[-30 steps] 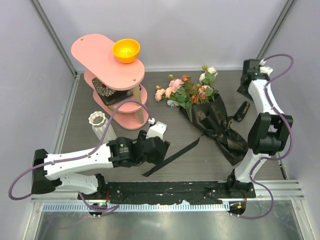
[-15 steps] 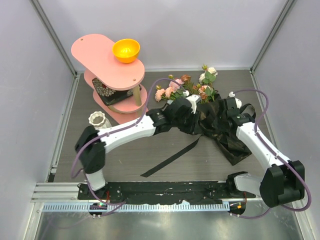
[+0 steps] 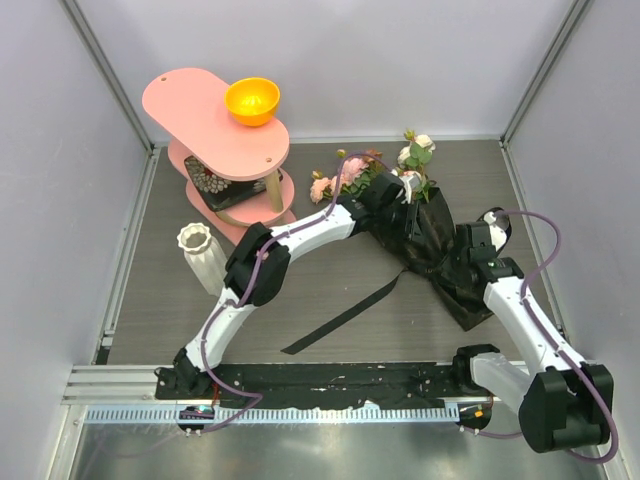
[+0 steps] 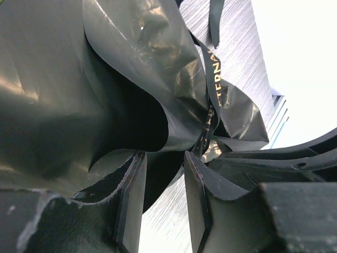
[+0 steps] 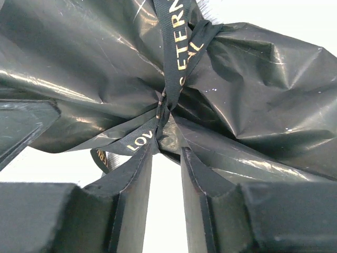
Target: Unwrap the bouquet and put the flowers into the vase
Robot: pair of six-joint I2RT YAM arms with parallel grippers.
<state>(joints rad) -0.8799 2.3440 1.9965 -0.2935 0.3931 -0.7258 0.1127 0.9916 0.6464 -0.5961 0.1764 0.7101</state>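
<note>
While the bouquet (image 3: 432, 252) lies flat | left hand (image 4: 163, 158), right hand (image 5: 167, 150): apart (narrowly)

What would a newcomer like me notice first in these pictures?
A bouquet in glossy black wrap lies right of centre, pink and cream flowers spilling toward the back, with the left arm and right arm meeting on it. At back left, an orange bowl tops a pink shelf; a white vase stands in front.
</note>
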